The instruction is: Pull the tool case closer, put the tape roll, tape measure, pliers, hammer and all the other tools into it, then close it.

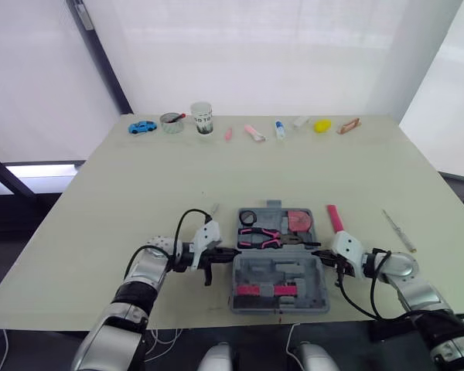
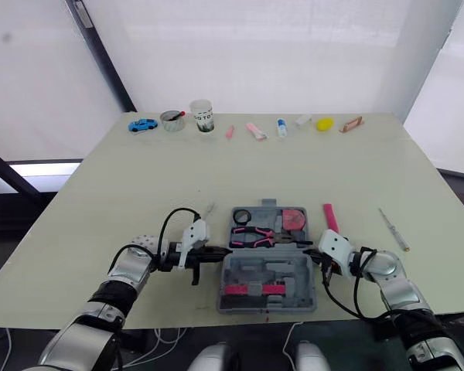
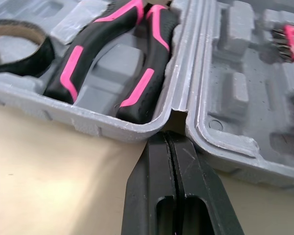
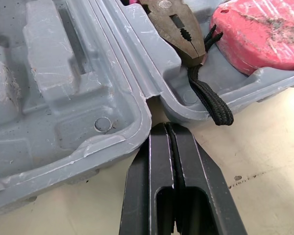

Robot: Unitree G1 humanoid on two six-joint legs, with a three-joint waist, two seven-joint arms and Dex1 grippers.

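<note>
Grey plastic tool case [image 1: 281, 268] lies at 6 o'clock on the table [image 1: 309, 170], close to the near edge, with both halves spread flat and the hinge line running from 9 to 3 o'clock. In the far half, a black tape roll [image 3: 43, 49] sits at the 9 o'clock end and a red tape measure [image 1: 298, 220] at the 3 o'clock end. Black-and-pink pliers [image 3: 90, 51] lie between them, jaws pointing to 3 o'clock. The near half holds pink bit strips along its 6 o'clock side; its other moulded pockets are bare. My left gripper [image 3: 169, 139] is at 9 o'clock of the case, fingers pressed flat together and holding nothing, tip at the hinge notch. My right gripper [image 4: 167, 128] mirrors it at 3 o'clock, fingers likewise pressed together and empty, tip at the opposite notch beside the tape measure's black loop. I cannot tell whether either tip actually touches the plastic. Outside the case, a pink-handled tool [image 1: 335, 218] lies on the table at 2 o'clock, just beside the far half; I cannot make out its head. A slim screwdriver [image 1: 399, 230] lies farther out towards 3 o'clock, well apart. Along the 12 o'clock edge stands a row of small items, among them a blue toy car [image 1: 142, 127], a cup [image 1: 202, 117] and a yellow object [image 1: 322, 125].
</note>
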